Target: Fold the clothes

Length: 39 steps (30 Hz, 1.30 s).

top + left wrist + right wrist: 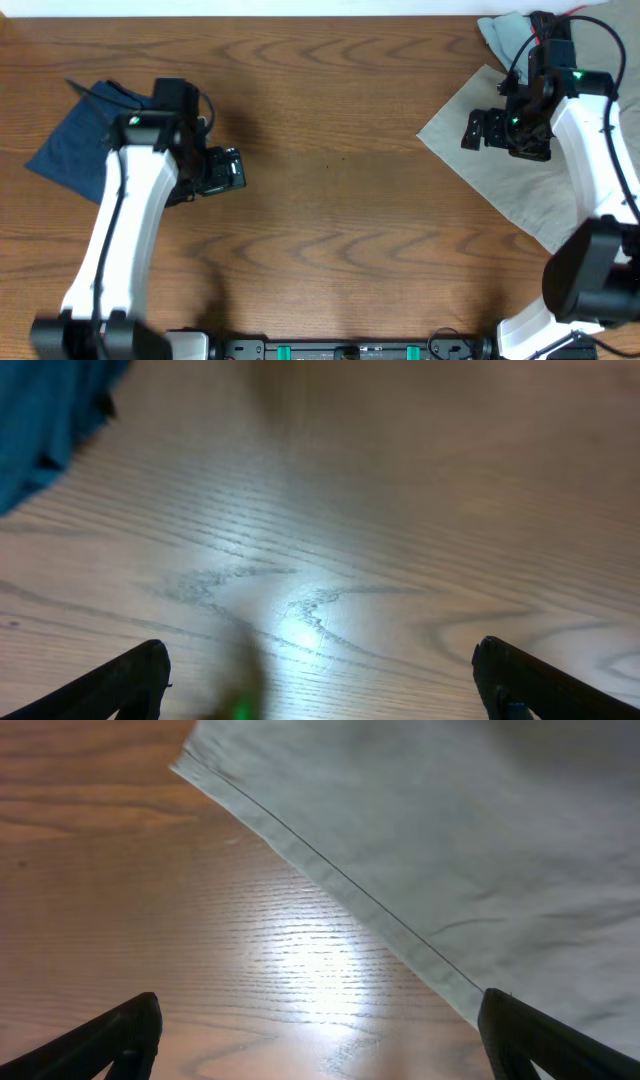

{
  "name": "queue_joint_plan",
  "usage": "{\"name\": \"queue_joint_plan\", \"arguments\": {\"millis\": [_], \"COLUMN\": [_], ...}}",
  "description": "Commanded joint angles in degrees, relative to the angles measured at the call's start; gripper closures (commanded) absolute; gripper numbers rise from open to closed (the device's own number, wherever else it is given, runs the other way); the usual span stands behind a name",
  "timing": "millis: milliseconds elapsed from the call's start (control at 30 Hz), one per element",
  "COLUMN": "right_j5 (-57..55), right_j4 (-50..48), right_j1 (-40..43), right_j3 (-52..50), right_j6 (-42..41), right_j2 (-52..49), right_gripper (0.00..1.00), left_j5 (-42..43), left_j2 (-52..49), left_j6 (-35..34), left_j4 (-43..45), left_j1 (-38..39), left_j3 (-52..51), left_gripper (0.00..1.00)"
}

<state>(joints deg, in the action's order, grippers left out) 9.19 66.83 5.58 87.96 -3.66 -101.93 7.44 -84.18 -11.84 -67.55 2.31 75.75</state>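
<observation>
Shorts at far left of table, a flat dark blue heap, right edge hidden under left arm. Fold state hard to tell from overhead.

Left gripper just right of shorts, pointing almost straight down, over bare wood. In left wrist view, left gripper spread wide, empty, fingers down in the two bottom corners. Only wood grain and a glare spot between them. Blurry corner of shorts at top left, well apart from fingers.

Right gripper at upper right, pointing nearly straight down, above left part of khaki cloth. Khaki cloth spread flat across right side of table, partly under right arm. Light blue cloth bunched at top right edge, just beside khaki cloth's upper corner.

In right wrist view, right gripper also wide, holding nothing, fingers in bottom corners. Hemmed edge of khaki cloth running diagonally from top left down to right finger. Touching there or not: cannot tell. Bare wood with glare under the gap.
</observation>
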Motion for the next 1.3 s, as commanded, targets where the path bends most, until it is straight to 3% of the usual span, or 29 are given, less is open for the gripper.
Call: {"name": "queue_joint_plan", "arguments": {"millis": [0,300,467,633,1000,1267], "right_j5": [-0.22,-2.69,-4.70,-4.70,-4.70,-4.70], "right_j4": [-0.94,-14.05,-14.45,-9.79,-0.33,0.74], "right_j1": [0.02,-1.55,-1.46,-1.46,-1.46,-1.46], "right_j3": [-1.81,-24.06,-32.20,-33.68,-33.68,-33.68], "right_j6": [0.63,-0.20,-1.44,-1.44,-1.44,-1.42], "right_j2": [7.67,35.30,51.30,60.81,66.03,66.03], "right_gripper": [0.01,0.01,0.01,0.01,0.01,0.01], "left_j5": [-0.68,-2.38,-2.34,-2.34,-2.34,-2.34], "left_j2": [5.77,27.06,40.79,46.84,47.84,47.84], "left_j6": [2.86,6.27,5.14,5.16,5.16,5.16], "left_j4": [-0.28,4.31,6.91,6.78,6.78,6.78], "left_j1": [0.02,0.02,0.02,0.02,0.02,0.02], "left_j3": [1.16,-7.43,-16.06,-17.53,-17.53,-17.53], "left_gripper": [0.02,0.02,0.02,0.02,0.02,0.02]}}
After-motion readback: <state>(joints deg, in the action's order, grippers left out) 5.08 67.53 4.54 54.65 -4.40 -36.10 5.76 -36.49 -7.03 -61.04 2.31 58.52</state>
